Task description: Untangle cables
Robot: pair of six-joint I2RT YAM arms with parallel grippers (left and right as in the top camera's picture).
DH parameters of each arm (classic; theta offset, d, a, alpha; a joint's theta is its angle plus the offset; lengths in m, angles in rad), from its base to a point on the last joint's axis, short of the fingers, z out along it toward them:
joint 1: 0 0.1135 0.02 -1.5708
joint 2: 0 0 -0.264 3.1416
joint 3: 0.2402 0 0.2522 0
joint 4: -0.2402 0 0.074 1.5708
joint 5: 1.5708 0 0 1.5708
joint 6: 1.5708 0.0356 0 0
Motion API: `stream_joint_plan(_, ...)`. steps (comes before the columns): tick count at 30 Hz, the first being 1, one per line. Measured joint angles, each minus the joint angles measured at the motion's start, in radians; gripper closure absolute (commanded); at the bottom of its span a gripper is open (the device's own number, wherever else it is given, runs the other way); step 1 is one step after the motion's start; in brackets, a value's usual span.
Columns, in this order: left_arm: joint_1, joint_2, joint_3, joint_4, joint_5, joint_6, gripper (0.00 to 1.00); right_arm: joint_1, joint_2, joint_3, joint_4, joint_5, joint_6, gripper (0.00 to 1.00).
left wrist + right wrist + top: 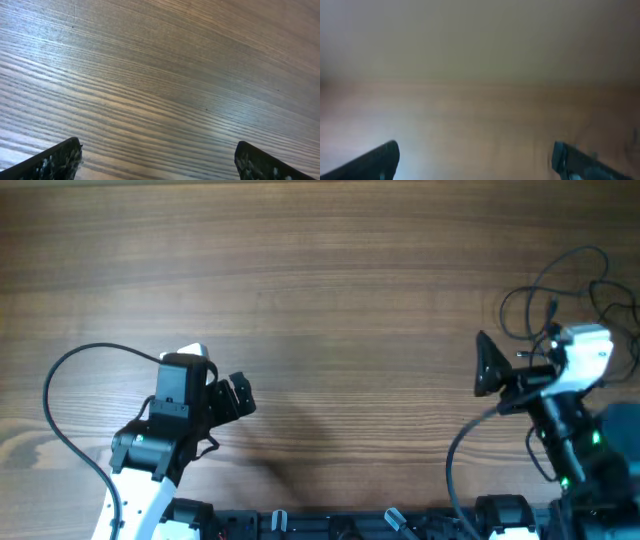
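Note:
The cables (551,304) lie as a loose tangle of thin black loops at the far right of the wooden table, behind my right arm's white wrist. My right gripper (486,365) is to the left of the tangle, apart from it. It is open and empty, and the right wrist view (475,156) shows only blurred bare wood between its fingers. My left gripper (238,395) is at the lower left, far from the cables. It is open and empty over bare wood in the left wrist view (157,156). No cable shows clearly in either wrist view.
The left arm's own thick black cable (60,375) arcs over the table at the far left. The arm bases and black fittings (390,522) line the front edge. The wooden table (340,290) spans the middle.

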Motion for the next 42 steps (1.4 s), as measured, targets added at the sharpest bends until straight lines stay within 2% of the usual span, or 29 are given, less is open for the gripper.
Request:
stream_joint_plan(10,0.0,0.054,-0.002,-0.001,0.0,0.0,0.0,0.046,-0.281,-0.443,0.616,-0.001,-0.008,0.0)
stream_joint_plan(15,0.0,0.061,-0.002,0.0,0.0,0.0,0.0,0.058,-0.394,-0.644,0.799,-0.001,-0.008,0.0)
stream_joint_plan(20,0.0,0.061,-0.003,0.0,0.0,0.0,0.0,0.06,-0.493,-0.777,0.872,0.0,-0.008,0.0)
stream_joint_plan(26,0.0,0.061,-0.003,0.0,0.0,0.0,0.0,0.06,-0.502,-0.841,0.892,0.005,-0.012,0.0)
stream_joint_plan(32,0.0,0.061,-0.003,0.0,0.0,0.0,0.0,0.06,-0.502,-0.871,0.812,0.028,-0.073,0.0)
stream_joint_plan(39,0.0,0.061,-0.003,0.0,0.0,0.0,0.0,0.059,-0.506,-0.871,0.571,0.032,-0.109,0.0)
stream_joint_plan(42,0.0,0.061,-0.003,0.0,0.0,0.0,0.0,0.059,-0.506,-0.871,0.543,0.034,-0.111,0.0)
